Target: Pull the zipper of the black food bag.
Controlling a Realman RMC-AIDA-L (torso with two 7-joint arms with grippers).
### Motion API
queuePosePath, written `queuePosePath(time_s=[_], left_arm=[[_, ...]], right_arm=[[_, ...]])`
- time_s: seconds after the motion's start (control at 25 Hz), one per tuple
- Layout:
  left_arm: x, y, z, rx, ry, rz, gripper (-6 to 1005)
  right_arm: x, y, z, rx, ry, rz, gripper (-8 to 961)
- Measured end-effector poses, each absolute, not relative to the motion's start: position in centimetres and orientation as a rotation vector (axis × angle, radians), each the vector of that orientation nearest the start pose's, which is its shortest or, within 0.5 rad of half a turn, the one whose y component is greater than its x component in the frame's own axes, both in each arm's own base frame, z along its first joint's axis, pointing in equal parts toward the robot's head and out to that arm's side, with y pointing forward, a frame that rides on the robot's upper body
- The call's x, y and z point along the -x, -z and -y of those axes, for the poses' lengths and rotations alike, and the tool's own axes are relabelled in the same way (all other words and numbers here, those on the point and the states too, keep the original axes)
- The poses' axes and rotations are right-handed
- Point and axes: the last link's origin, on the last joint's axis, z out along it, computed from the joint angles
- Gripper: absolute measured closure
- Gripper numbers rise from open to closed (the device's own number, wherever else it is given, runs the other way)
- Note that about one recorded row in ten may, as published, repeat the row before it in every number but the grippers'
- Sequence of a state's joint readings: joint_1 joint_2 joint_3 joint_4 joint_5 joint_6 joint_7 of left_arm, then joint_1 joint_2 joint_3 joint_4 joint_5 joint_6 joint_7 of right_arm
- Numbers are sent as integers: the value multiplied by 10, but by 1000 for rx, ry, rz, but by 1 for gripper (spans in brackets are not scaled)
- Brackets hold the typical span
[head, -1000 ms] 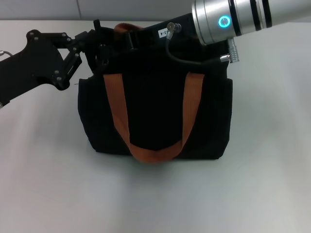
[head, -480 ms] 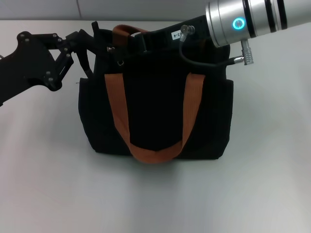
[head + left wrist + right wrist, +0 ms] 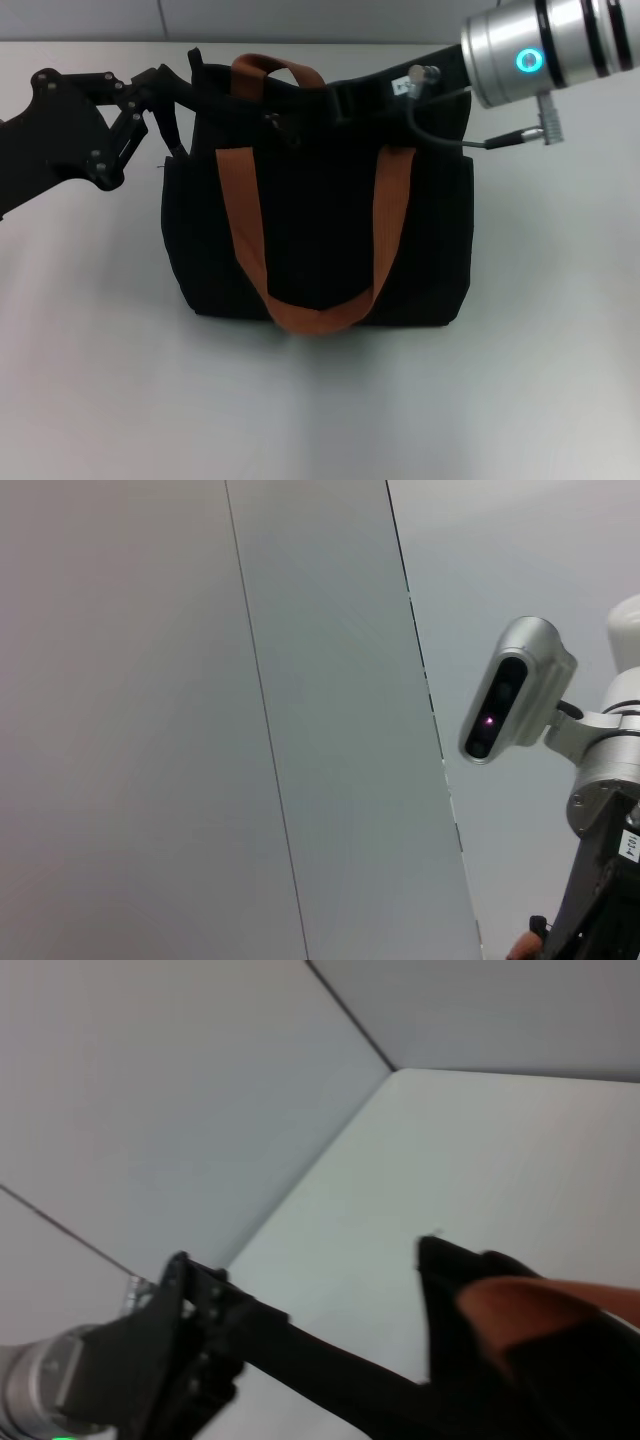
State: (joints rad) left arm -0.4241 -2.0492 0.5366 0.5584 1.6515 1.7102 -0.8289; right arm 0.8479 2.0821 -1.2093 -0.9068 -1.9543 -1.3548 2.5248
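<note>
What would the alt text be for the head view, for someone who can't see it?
A black food bag with orange-brown handles stands on a white table. The left gripper is at its top left corner; the right gripper reaches over its top rim.

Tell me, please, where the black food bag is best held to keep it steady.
Probably the top corner of the black food bag on the robot's left, approached from that side, where the left gripper already is. The bag stands upright and its top edge gives a thin fabric rim to pinch.
</note>
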Motion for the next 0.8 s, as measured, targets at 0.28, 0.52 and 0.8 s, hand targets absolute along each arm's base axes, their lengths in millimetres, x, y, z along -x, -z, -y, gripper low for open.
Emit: queuePosePath(time_s=[0.28,0.52,0.8], left_arm=[[277,-53,-309,2285,988,57,944],[278,-52,-310,2284,985,60,943],[278,-53,-311,2282,983,62,941]], right_arm=[[-110,17,-389,2716,-390,-1329,953],[-125,0,-383,2655,-414,-1331,952],[-137,-23,-379,2590,-474,-1334,952]])
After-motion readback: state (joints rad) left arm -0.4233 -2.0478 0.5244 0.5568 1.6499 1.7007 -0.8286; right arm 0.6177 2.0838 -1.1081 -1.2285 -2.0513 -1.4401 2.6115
